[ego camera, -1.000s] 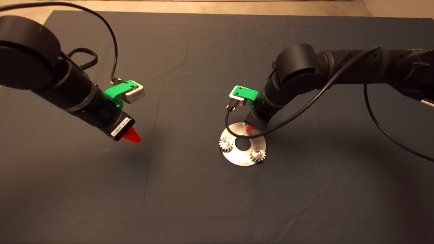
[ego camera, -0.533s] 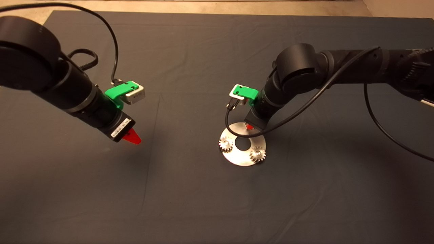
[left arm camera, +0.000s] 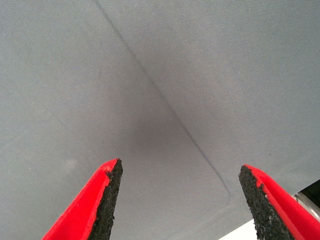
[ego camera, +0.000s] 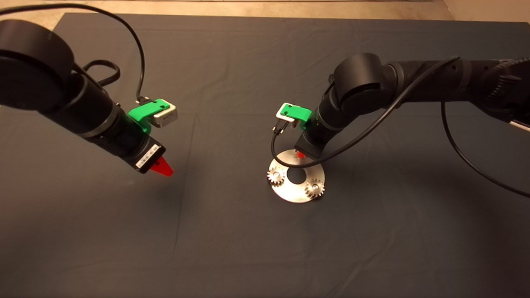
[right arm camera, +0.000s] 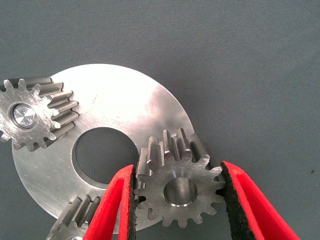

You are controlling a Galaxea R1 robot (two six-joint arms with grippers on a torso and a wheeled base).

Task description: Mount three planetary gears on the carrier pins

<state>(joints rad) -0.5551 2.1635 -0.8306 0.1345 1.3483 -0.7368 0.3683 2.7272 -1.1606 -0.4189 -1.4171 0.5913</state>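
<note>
Your dark mat (ego camera: 232, 240) carries one item directly: a round silver disc (ego camera: 296, 191) with central hole, lying flat slightly right of the mat's middle.

In the head view the right gripper (ego camera: 301, 155) covers the third gear (right arm camera: 177, 189) on the disc (right arm camera: 120, 105), and in the right wrist view the gear nearest the left finger (right arm camera: 117, 207) is cut off by the edge.

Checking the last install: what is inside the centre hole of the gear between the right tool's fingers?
No pin end shows in the hole of that gear, which sits on the disc.
</note>
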